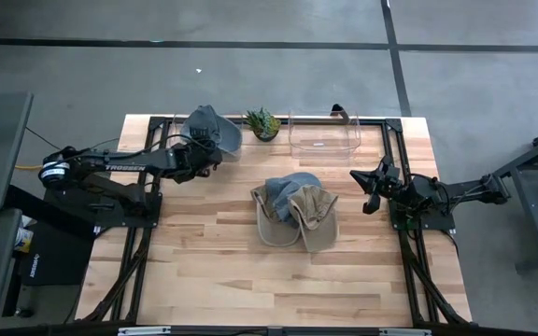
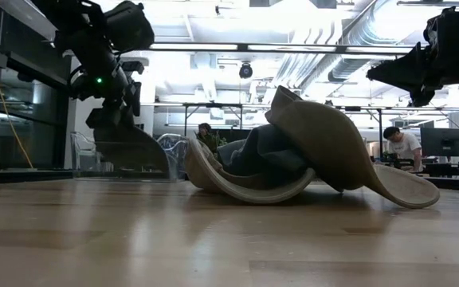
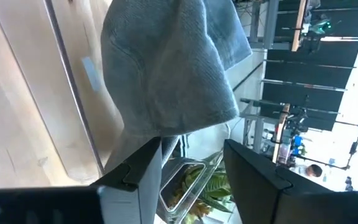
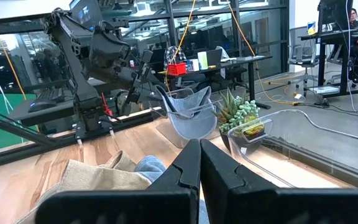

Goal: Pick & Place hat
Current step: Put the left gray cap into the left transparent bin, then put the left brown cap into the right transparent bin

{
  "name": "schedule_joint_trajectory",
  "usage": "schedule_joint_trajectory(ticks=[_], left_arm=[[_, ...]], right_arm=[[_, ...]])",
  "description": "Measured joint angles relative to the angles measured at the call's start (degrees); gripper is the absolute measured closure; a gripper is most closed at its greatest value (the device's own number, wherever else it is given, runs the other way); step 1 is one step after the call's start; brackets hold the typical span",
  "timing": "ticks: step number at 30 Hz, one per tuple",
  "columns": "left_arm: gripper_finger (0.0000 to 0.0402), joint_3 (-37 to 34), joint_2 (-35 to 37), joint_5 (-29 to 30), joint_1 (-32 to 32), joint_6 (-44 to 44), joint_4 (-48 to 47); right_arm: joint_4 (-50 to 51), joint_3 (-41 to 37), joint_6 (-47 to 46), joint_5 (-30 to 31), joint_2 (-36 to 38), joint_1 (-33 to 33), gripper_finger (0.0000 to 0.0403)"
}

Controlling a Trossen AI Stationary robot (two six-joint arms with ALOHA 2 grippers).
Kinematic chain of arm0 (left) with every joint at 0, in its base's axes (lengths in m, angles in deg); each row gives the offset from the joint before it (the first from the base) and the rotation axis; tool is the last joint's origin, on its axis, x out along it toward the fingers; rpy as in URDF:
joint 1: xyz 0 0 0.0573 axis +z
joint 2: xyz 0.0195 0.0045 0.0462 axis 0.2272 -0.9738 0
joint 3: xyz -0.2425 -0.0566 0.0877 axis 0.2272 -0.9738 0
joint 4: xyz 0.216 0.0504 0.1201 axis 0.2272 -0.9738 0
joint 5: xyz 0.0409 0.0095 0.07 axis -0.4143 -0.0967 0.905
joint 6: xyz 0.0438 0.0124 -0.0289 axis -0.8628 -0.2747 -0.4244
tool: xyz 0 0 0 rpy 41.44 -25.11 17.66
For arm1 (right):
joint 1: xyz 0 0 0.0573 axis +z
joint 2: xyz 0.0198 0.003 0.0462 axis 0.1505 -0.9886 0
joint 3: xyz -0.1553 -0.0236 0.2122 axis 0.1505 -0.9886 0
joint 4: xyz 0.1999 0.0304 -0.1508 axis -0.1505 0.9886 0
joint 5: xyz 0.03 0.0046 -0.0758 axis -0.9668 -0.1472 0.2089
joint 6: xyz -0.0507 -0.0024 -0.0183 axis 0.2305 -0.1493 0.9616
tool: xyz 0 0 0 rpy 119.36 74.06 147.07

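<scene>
The left gripper (image 1: 215,152) reaches toward the table's far edge, fingers opening. The right gripper (image 1: 361,189) hovers raised, fingers pressed together.

Plant (image 1: 263,122) between hat (image 1: 210,128) — bin (image 1: 324,133)

"TROSSEN" lettering on the left arm (image 1: 124,165).

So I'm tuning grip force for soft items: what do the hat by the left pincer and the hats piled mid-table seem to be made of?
The grey hat by the left pincer looks like soft matte knit or fleece: fuzzy weave, limp folds. The tan hats in the pile look like matte woven cotton or canvas, brims holding a curve; the blue-grey one among them looks like soft cloth, kind unclear.
</scene>
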Motion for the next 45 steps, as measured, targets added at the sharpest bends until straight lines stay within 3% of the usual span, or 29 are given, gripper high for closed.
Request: schedule_joint_trajectory(ticks=[16, 21, 31, 38, 45], left_arm=[[0.0097, 0.0, 2.4, -1.5, 0.0, -1.5, -0.9], [0.0093, 0.0, 5.4, -2.0, 0.0, -2.2, -1.0], [0.0104, 0.0, 14.0, -4.1, 0.0, -16.5, 0.2], [0.0104, 0.0, 17.2, -9.9, 0.0, -25.8, 2.7], [0.0104, 0.0, 17.3, -21.0, 0.0, -38.5, 8.8]], right_arm=[[0.0, 0.0, 0.0, 0.0, 0.0, 0.0, 0.0402], [0.0, 0.0, 0.0, 0.0, 0.0, 0.0, 0.0402], [0.0, 0.0, 0.0, 0.0, 0.0, 0.0, 0.0402], [0.0, 0.0, 0.0, 0.0, 0.0, 0.0, 0.0402], [0.0, 0.0, 0.0, 0.0, 0.0, 0.0, 0.0402]])
